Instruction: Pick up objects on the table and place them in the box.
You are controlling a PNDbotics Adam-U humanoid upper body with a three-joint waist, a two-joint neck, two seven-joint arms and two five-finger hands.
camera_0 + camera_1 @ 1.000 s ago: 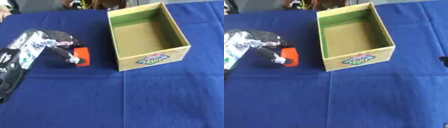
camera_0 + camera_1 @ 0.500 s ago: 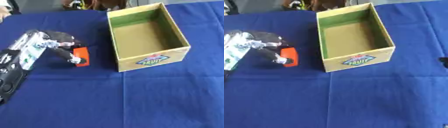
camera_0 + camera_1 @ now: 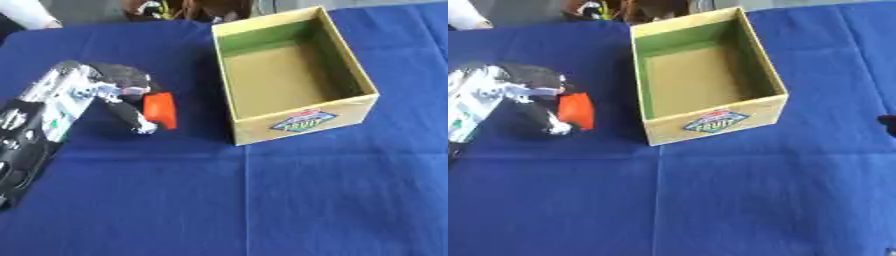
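Note:
An open cardboard box (image 3: pixel 357 110) with a fruit label on its front wall stands at the middle back of the blue cloth; nothing shows inside it. Just left of the box, my left hand (image 3: pixel 118 90) curls its fingers and thumb round a small orange block (image 3: pixel 160 110). The block sits a short gap from the box's left wall, low over the cloth; I cannot tell whether it touches the cloth. Only a dark tip of my right hand (image 3: pixel 888 125) shows at the right edge of the right eye view.
The blue cloth (image 3: pixel 262 200) covers the whole table, with a fold line running across it below the box. Dark and coloured items (image 3: pixel 166 7) lie beyond the table's far edge. A white sleeve (image 3: pixel 31 12) shows at the upper left corner.

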